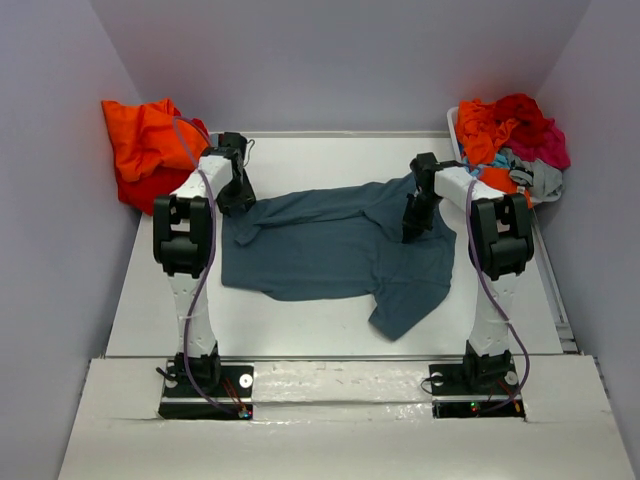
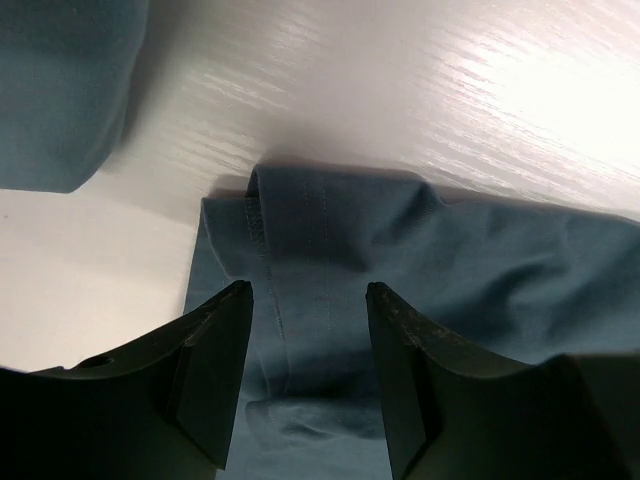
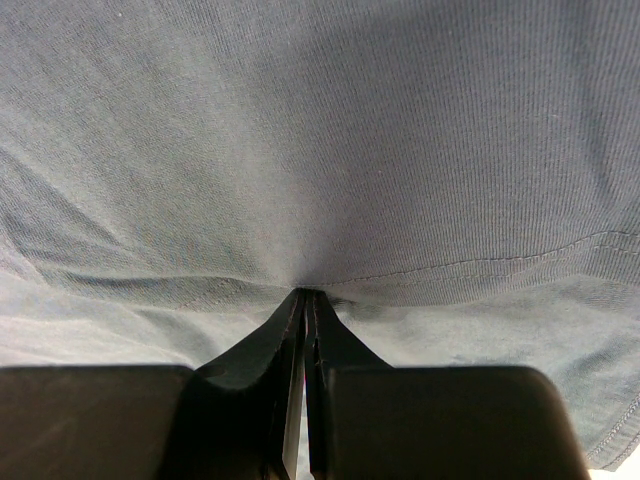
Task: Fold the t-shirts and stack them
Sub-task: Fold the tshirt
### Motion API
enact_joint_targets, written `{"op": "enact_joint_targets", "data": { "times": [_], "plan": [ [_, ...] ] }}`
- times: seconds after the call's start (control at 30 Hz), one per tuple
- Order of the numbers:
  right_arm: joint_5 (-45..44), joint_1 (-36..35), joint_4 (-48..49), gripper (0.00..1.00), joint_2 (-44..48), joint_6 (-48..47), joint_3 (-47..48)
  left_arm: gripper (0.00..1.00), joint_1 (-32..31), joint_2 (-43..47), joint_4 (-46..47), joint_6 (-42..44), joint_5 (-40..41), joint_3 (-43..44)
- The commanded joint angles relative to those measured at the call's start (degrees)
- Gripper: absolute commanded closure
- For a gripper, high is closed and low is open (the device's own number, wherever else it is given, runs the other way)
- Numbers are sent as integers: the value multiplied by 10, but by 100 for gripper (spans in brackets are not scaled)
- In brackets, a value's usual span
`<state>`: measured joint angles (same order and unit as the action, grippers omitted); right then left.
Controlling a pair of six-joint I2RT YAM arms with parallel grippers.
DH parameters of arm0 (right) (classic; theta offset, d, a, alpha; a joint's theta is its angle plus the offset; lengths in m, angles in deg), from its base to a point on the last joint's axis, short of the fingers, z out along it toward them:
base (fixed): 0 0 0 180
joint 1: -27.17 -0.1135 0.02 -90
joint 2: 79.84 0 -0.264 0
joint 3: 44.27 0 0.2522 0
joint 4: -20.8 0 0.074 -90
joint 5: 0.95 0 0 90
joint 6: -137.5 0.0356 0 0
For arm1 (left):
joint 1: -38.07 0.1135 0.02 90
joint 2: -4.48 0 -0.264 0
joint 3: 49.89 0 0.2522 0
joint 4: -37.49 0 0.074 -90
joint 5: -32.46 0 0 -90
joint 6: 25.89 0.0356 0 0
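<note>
Softly rumpled, the slate-blue t-shirt (image 1: 340, 250) is clamped at its fine knit by the right gripper (image 3: 305, 296); the left gripper (image 2: 308, 292) is held with fingers apart above the stitched hem.

The white tabletop (image 2: 480, 90) with its faint wood grain lies under my left claw (image 2: 308, 290), bright with glare ahead of the fingertips and off to their right. The same surface runs on around my right claw (image 1: 413, 222). Plain pale lavender-grey walls (image 1: 340, 60) close the space beyond both claws and on their outer sides. The rim of a white plastic bin (image 1: 452, 122) shows beyond my right claw, in the far right corner. Behind both claws, along the near edge, lies a flat white board (image 1: 340, 440).
</note>
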<state>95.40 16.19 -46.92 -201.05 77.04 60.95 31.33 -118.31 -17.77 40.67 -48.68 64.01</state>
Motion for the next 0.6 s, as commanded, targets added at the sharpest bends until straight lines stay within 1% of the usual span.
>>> {"op": "enact_joint_targets", "data": {
  "times": [0.0,0.57],
  "plan": [
    [-9,-5,-4,90,-15,-11,-5,39,-2,11,-12,-6,19,6],
    [-5,-5,2,90,-18,-15,-14,38,9,30,-5,-10,44,-23]
  ]
}}
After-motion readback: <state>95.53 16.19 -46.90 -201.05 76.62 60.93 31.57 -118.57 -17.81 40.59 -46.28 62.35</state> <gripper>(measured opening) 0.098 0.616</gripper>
